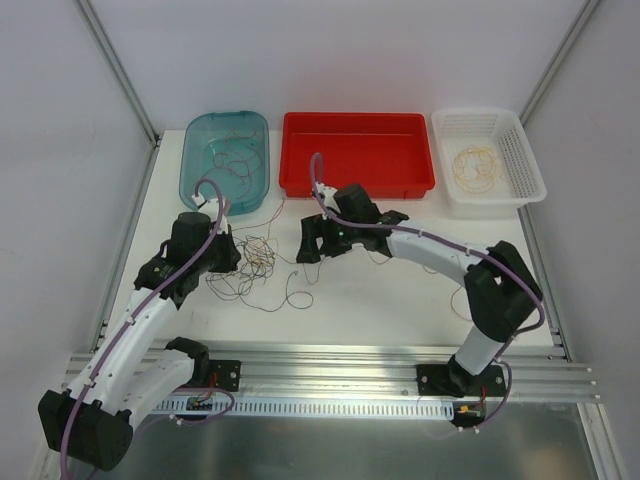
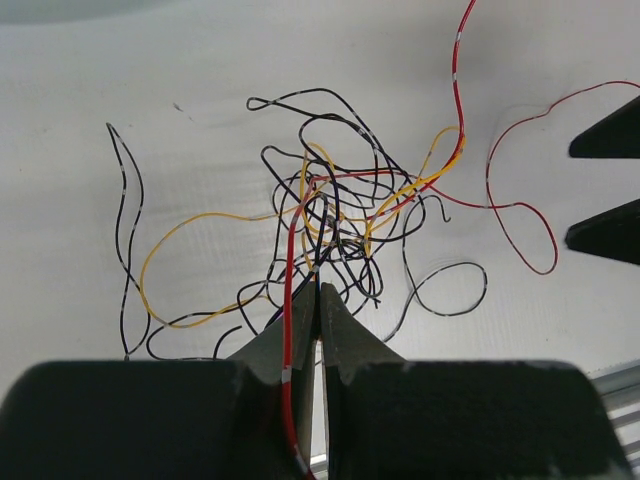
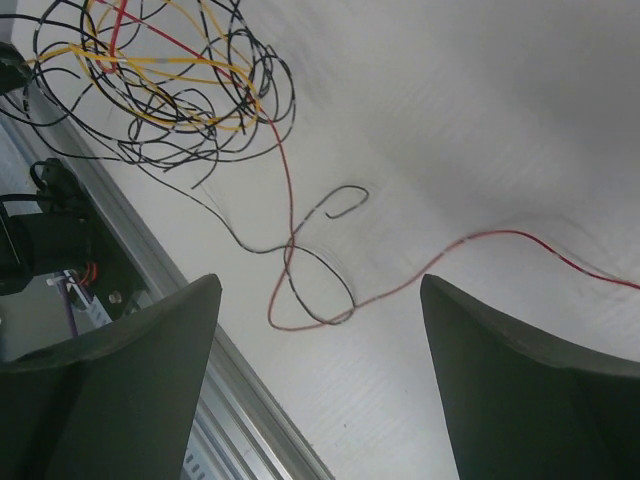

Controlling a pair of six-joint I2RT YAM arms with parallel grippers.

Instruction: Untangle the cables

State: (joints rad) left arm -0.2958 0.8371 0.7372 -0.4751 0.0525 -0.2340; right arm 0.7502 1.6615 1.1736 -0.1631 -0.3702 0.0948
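We are pinching thin red, yellow and black wire cables [image 2: 330, 215], red strand running six-to-twelve, in left tool [image 2: 318, 290]; right tool [image 3: 320, 290] is gaping wide.

The white surface [image 1: 400, 300] is carrying a red tray [image 1: 370, 160] along its far edge, a teal bin [image 1: 192, 175] sitting left of it, a white basket [image 1: 520, 160] right of it, and tangled cables [image 1: 255, 262] (yellow, red, dark) sprawling before its left corner.

Left jaws seemingly pinched, right wide
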